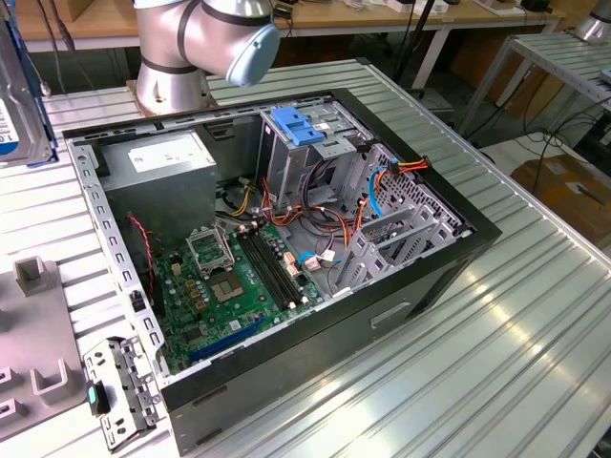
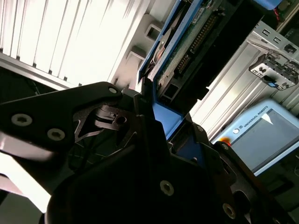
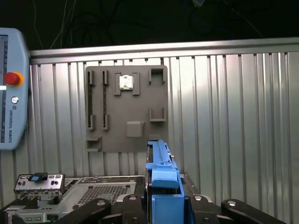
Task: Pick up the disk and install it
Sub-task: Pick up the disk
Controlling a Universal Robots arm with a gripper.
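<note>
Gripper [image 3: 164, 205] is clenched on the disk [image 3: 161, 163]. In the first wrist view its black fingers [image 3: 126, 205] sit either side of the blue rail [image 3: 162, 179], and the disk stands edge-on above them. The disk is clear of the surface [image 3: 233, 116], carried in the air.

Handling, as a judgement:
- Rigid metal body, dense for its size, with no give.
- The smooth faces could slip, so the plastic rail along each long edge looks like your better purchase. The present hold sits there.
- Keep pressure off the bare circuit board [image 2: 187, 44] and the connector [image 2: 201, 35] at its end. Treat the whole unit as sensitive to knocks.

Views compared:
- The second wrist view gives you the disk's underside, green board and pin row, just past the fingers.
- The first wrist view presents the thin rail profile. Beyond it a grey fixture plate [image 3: 126, 107] lies on the ribbed surface, with a teach pendant [image 3: 11, 88] beside it.
- The exterior view adds the wider layout. What looks to be the disk [image 1: 17, 105] hangs at the exterior view's left edge, well apart from the open computer case [image 1: 458, 258].
- Inside that case, a blue latch plate [image 1: 298, 129] tops the drive cage and the motherboard [image 1: 239, 277] lies on the floor.
</note>
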